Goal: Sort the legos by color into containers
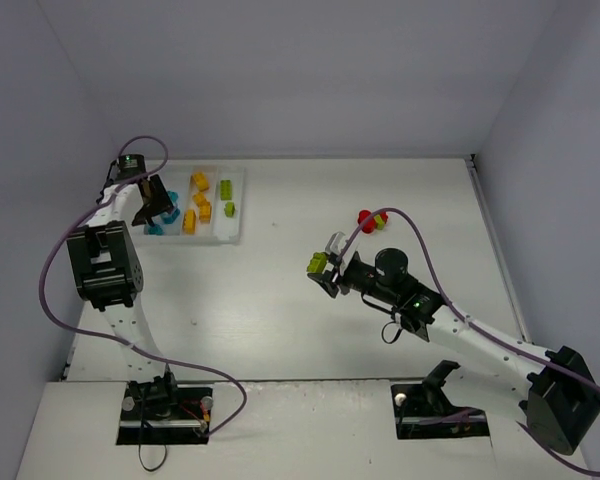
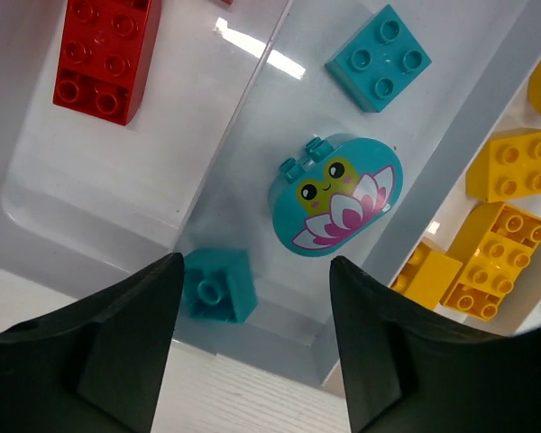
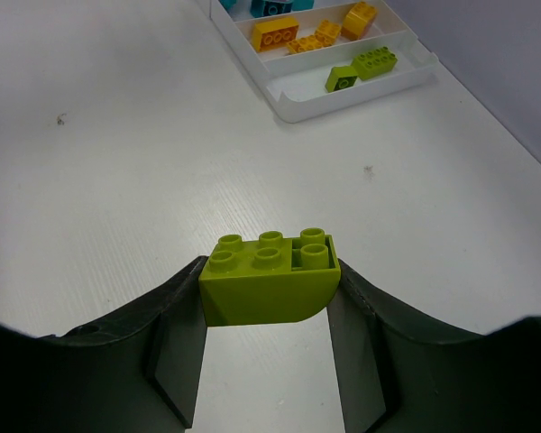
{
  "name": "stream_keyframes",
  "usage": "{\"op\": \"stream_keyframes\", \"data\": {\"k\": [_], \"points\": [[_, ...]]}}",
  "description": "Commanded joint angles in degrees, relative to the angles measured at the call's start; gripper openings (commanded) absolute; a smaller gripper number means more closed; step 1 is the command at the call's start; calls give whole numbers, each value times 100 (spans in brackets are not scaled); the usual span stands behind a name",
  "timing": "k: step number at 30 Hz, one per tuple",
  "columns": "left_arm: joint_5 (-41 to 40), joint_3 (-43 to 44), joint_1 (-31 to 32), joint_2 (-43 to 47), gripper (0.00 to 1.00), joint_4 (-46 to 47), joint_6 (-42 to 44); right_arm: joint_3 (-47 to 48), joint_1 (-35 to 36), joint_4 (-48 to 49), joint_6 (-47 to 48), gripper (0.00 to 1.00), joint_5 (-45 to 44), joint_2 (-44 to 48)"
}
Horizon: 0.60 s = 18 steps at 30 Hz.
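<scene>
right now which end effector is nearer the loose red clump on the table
Right. The right end effector, holding a green brick, is close, near-left of the red clump; the left end effector is far off, above the white tray.

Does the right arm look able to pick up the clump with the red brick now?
Probably not yet: the right gripper is shut on a lime green brick. The clump lies on bare table nearby, so the way itself looks free.

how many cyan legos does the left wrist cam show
3, all in one tray compartment: a square brick top right, a frog piece in the middle, a small brick low down. More may be hidden.
</scene>
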<state>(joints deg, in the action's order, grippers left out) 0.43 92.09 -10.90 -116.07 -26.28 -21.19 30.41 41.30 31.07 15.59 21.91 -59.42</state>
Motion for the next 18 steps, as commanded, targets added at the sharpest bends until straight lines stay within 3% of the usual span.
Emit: {"op": "stream_keyframes", "data": {"k": [1, 6, 14, 18], "points": [[62, 72, 17, 550, 63, 167, -131, 35, -17, 576, -30, 1, 85, 0], [764, -436, 192, 1549, 69, 211, -333, 43, -17, 611, 40, 1, 103, 0], [3327, -1053, 1870, 3387, 71, 290, -464, 158, -8, 427, 260, 2, 94, 307], [4105, -1343, 2547, 3916, 73, 597, -816, 237, -8, 260, 313, 2, 76, 396]]}}
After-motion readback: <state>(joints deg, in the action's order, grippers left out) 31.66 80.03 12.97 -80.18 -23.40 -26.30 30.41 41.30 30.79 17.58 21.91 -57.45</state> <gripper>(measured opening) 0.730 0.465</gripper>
